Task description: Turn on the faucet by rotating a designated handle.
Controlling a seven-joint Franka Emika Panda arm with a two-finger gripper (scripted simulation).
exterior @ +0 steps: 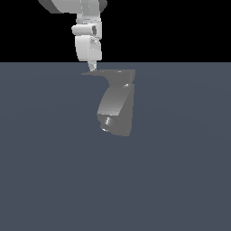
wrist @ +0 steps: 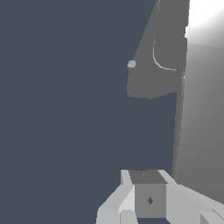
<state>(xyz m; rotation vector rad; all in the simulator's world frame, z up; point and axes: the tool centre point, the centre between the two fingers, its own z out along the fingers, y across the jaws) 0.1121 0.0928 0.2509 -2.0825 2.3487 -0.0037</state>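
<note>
The faucet (exterior: 116, 104) is a chunky grey curved block standing on the floor, with a small shiny nozzle (exterior: 106, 121) at its lower end. Its handle (exterior: 110, 72), a thin flat dark lever, sticks out from the top and tapers to a point towards the exterior view's left. My gripper (exterior: 92, 67) comes down from above, its narrow tip right at the handle's pointed end; whether they touch is not clear. The fingers look shut with nothing between them. In the wrist view my gripper (wrist: 146, 176) lies beside the handle's (wrist: 199, 113) pale flat face, with the faucet (wrist: 148, 74) and nozzle (wrist: 131, 64) beyond.
The white arm (exterior: 88, 40) hangs down from the top of the exterior view. A plain blue-grey floor (exterior: 49, 171) spreads all around the faucet. Black background lies above the floor's far edge.
</note>
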